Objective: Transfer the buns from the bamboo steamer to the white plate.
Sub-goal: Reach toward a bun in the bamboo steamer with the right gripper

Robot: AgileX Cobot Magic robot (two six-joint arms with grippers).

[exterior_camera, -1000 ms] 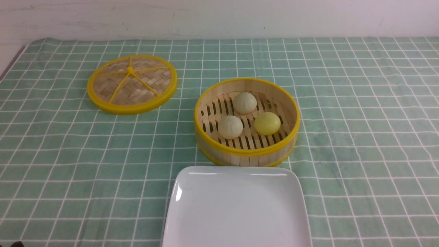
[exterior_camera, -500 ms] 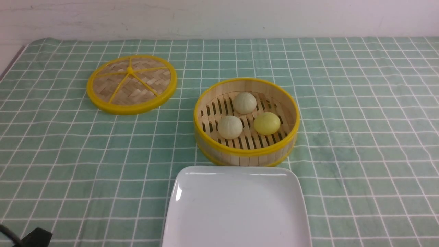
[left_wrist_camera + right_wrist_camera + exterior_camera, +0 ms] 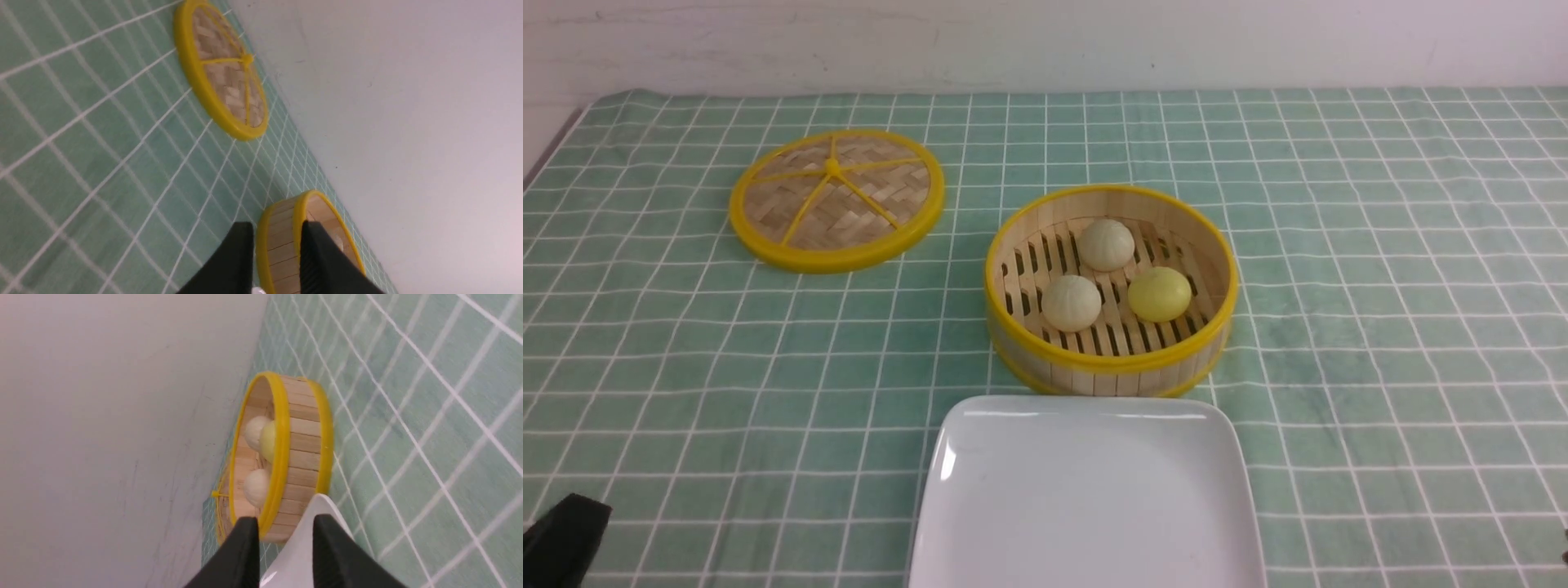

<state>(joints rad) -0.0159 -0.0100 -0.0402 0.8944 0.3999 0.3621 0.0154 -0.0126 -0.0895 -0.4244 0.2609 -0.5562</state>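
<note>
Buns (image 3: 1106,244): three small balls inside bamboo steamer (image 3: 1111,369), mid-table.

Front view: off-white bun (image 3: 1106,244) at far side, second off-white bun (image 3: 1071,303) near-left, pale yellow bun (image 3: 1159,294) near-right. Faint pleats on off-white pair. Just in front of steamer, white plate (image 3: 1086,490). Far left, woven lid (image 3: 837,200) on green checked cloth (image 3: 1380,286). Black shape at near-left corner, likely left gripper (image 3: 562,541), reaches higher than half second ago. Right gripper has moved too, dark edge now showing at near-right; everything else unmoved.

Left wrist view: fingers (image 3: 237,253) apart, holding nothing.

Right wrist view: right gripper (image 3: 284,520) parted, empty, steamer beyond.
</note>
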